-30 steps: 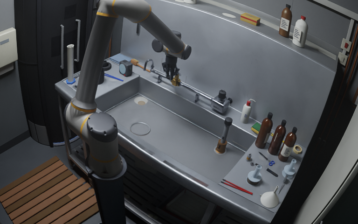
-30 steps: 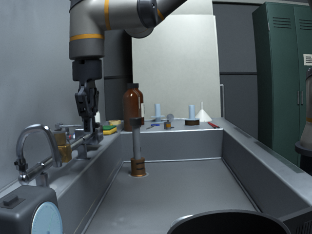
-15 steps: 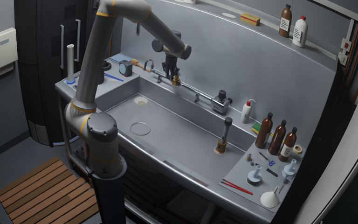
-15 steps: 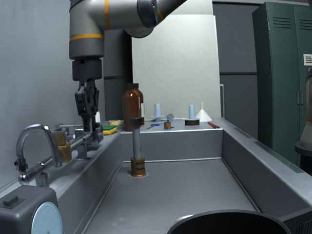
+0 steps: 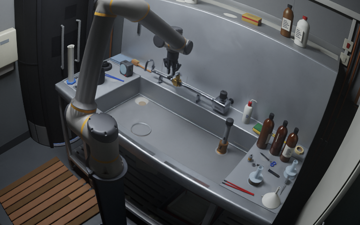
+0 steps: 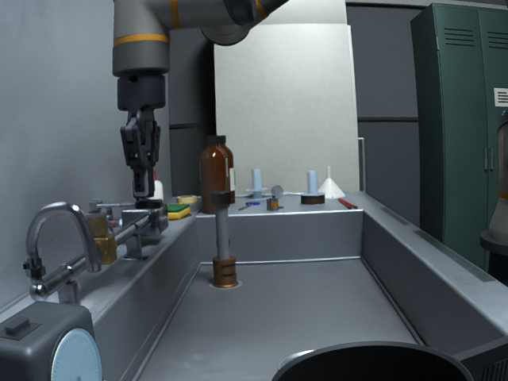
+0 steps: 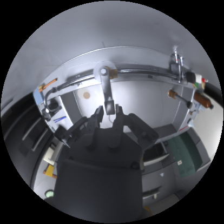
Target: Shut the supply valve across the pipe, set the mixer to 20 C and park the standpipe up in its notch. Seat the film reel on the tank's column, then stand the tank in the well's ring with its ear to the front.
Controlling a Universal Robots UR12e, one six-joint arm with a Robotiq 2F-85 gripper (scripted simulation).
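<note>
The supply valve's grey lever [image 7: 106,89] points out from the brass valve body [image 5: 176,80] across the chrome pipe on the back ledge, and my gripper [image 7: 109,109] stands open just above its free end, holding nothing. Along the same pipe to the right sits the mixer [image 5: 222,103] with its black knob. The standpipe [image 5: 225,136] stands in its brown collar in the well floor, leaning slightly. The ring [image 5: 141,129] lies on the well floor near the left end. The black tank [image 5: 102,73] stands on the left counter, partly hidden by my arm. The film reel [image 5: 290,169] rests on the right counter.
The back wall rises right behind the pipe. A swan-neck spout [image 6: 57,229] arches at the pipe's left end, beside a timer [image 5: 126,68]. Brown bottles [image 5: 277,138], a funnel [image 5: 271,199] and small tools crowd the right counter. A drain [image 5: 141,101] sits in the well's left corner.
</note>
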